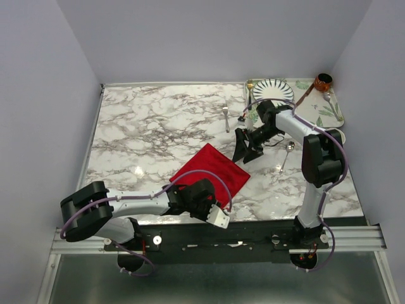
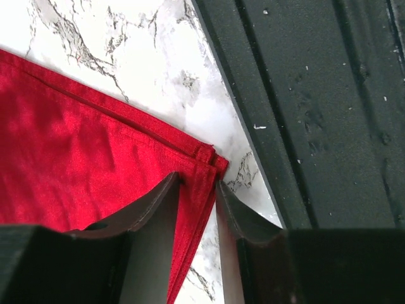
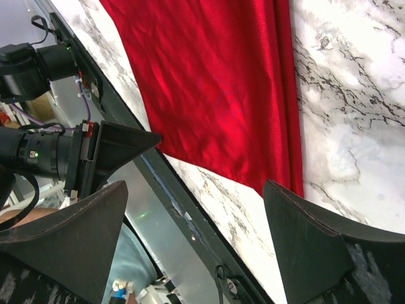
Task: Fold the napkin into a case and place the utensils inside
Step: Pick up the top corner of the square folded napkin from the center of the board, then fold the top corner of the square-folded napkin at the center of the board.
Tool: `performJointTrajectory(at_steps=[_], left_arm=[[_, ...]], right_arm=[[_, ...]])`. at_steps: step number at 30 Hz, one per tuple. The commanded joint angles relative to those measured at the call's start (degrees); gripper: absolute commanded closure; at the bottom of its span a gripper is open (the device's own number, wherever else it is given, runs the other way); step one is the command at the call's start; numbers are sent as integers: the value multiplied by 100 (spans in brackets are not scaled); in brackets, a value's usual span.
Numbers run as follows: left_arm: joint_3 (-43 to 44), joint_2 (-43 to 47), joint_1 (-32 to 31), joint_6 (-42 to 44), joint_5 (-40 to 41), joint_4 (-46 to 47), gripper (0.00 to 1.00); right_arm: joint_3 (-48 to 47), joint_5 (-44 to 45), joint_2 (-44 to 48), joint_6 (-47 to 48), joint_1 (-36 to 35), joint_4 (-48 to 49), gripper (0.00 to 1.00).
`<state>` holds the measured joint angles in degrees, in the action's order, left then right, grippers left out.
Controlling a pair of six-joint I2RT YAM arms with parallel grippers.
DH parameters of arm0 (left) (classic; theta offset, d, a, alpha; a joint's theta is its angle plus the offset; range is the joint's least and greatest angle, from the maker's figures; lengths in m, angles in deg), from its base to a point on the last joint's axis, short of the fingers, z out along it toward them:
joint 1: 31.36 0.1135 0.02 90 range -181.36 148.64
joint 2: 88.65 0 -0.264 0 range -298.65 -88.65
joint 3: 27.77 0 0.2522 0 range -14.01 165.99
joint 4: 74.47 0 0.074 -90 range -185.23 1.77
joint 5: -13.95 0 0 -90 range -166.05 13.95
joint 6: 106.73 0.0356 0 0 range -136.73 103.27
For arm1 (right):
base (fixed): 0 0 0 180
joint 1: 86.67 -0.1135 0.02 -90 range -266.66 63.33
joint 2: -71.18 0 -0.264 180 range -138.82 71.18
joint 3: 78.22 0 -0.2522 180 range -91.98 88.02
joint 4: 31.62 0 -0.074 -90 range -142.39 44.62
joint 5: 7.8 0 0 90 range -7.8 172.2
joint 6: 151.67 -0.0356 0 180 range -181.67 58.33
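The marble table (image 1: 158, 126) has a red napkin (image 1: 212, 172) lying flat at 6 o'clock from its middle, one corner reaching the near edge. A silver fork (image 1: 226, 117) lies at 12 o'clock and a silver spoon (image 1: 286, 156) at 3 o'clock, both well apart from the napkin. A patterned tray (image 1: 334, 114) fills the 2 o'clock corner.

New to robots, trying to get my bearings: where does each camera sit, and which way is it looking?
Top external: above and behind, looking down on the table; left arm and right arm show.
Left wrist: on the left arm, looking down; left gripper straddles a corner of the napkin.
Right wrist: facing the table's near edge; open right gripper frames the napkin.
Shared: all see the napkin.
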<state>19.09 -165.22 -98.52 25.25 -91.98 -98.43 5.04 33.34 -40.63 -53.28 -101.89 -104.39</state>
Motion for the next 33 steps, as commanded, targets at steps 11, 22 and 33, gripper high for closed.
performJointTrajectory(at_steps=[11,22,33], left_arm=[[153,107,-26,-58,221,123,73],[652,126,527,-163,-121,-193,90],[1936,-753,1732,47,-1360,-1343,98]], right_arm=[[151,-9,247,-47,28,82,4],[2,-18,221,-109,28,82,4],[-34,52,256,-144,169,82,4]])
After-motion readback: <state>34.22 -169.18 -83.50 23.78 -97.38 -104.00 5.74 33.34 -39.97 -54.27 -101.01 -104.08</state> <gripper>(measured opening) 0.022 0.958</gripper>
